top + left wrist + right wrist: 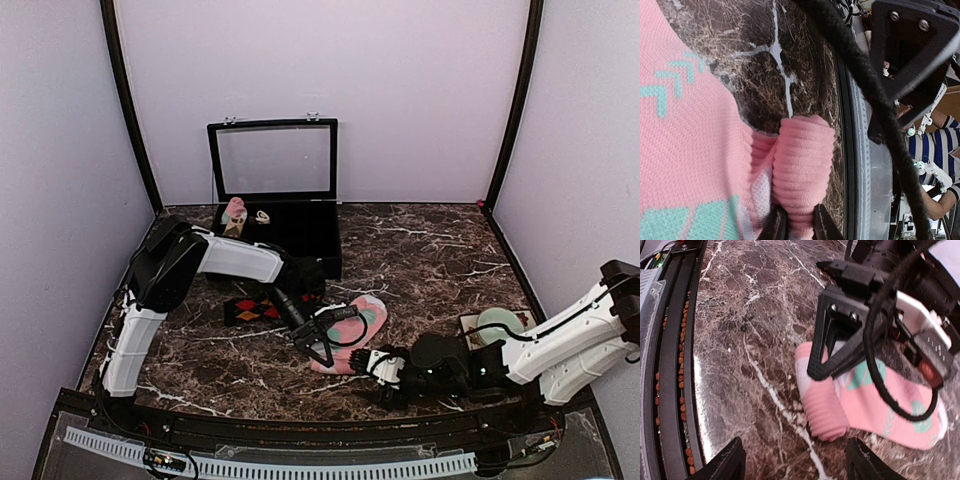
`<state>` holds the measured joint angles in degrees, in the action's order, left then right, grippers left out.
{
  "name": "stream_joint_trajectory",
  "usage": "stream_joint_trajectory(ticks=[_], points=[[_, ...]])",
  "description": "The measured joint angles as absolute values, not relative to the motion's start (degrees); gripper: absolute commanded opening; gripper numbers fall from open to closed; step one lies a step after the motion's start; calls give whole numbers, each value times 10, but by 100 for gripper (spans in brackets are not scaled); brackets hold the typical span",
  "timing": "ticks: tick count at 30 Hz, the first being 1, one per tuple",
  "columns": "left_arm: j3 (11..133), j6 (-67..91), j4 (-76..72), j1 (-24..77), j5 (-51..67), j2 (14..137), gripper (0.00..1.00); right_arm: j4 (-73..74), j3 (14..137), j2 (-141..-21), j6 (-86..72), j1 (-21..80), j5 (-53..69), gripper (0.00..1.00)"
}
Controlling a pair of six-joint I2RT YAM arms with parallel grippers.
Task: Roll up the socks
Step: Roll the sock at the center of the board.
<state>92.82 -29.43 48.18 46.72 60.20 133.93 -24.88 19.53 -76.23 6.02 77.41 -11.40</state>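
The pink sock with teal and white marks lies on the marble table, its ribbed cuff end rolled over. My left gripper is shut on that rolled ribbed cuff, the fingertips pinching it. In the right wrist view the roll lies ahead of my right gripper, which is open and empty just short of it. That gripper sits at the sock's near end. The black argyle sock lies flat under the left arm.
An open black case stands at the back with a pink-topped upright roll inside. A small tray with a pale green thing sits at the right. The table's front rail runs close to both grippers.
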Motion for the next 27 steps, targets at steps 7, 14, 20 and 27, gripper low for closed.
stream_joint_trajectory(ticks=[7, 14, 20, 27], points=[[931, -281, 481, 467, 596, 1339, 20, -271, 267, -845, 145, 774, -115, 56], [934, -278, 484, 467, 590, 1339, 25, -280, 280, -907, 173, 747, -95, 40], [937, -280, 489, 467, 591, 1339, 36, -304, 286, -941, 175, 724, -93, 17], [938, -291, 499, 467, 602, 1339, 43, -327, 284, -954, 152, 717, -88, 21]])
